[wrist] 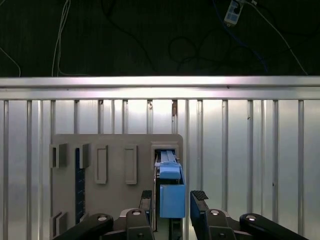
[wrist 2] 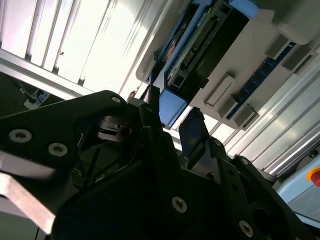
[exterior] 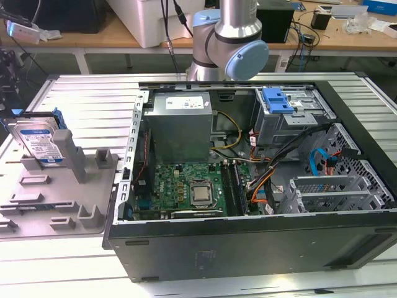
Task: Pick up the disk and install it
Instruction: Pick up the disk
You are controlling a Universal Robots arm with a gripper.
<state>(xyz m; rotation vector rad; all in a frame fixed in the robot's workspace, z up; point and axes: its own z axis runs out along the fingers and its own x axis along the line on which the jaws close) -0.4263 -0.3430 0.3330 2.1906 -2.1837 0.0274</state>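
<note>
Item: the disk [exterior: 38,144], silver with a white-and-blue label and a blue carrier frame. It stands on edge in a slot of the grey holder tray [exterior: 62,198], towards the exterior view's left, on the ribbed metal counter [exterior: 87,99]. Item: my hand [wrist: 172,197], black, two fingers part open, gripping nothing. In the first wrist view the blue end of the disk [wrist: 170,187] shows in the gap between my fingertips [wrist: 146,196], with clear space on either side and no contact. How far my hand stands off it I cannot tell. In the second wrist view the disk [wrist 2: 195,45] appears edge-on in its slot, connector side showing, beyond my part-open hand [wrist 2: 172,107]. Item: the open computer case [exterior: 248,242], lying beside the tray on the exterior view's right, with the motherboard, cabling and a blue drive carrier [exterior: 277,99] exposed. Item: my arm [exterior: 229,37], its grey and blue joint behind the case's far wall.
</note>
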